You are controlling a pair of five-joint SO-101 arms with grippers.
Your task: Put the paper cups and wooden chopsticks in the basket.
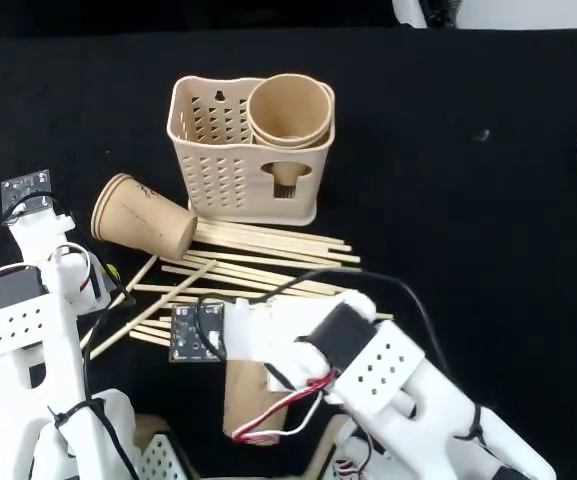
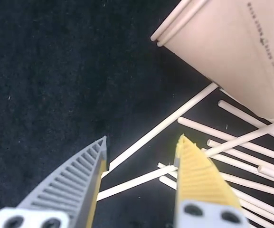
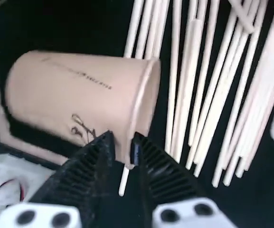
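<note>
The basket (image 1: 218, 150) is set on the counter (image 1: 468, 250) with stacked cups (image 1: 290, 110) kept inside it. The wooden chopsticks (image 1: 268, 243) are spread just in front of the basket, and a lying cup (image 1: 143, 217) is seen near the basket's front left corner. The left pincer (image 2: 142, 138) is held wide above some chopsticks beside that cup. The right pincer (image 3: 123, 142) is squeezed narrow on the rim of a second cup (image 3: 80, 95), which is laid on its side farther from the basket, past the chopsticks.
</note>
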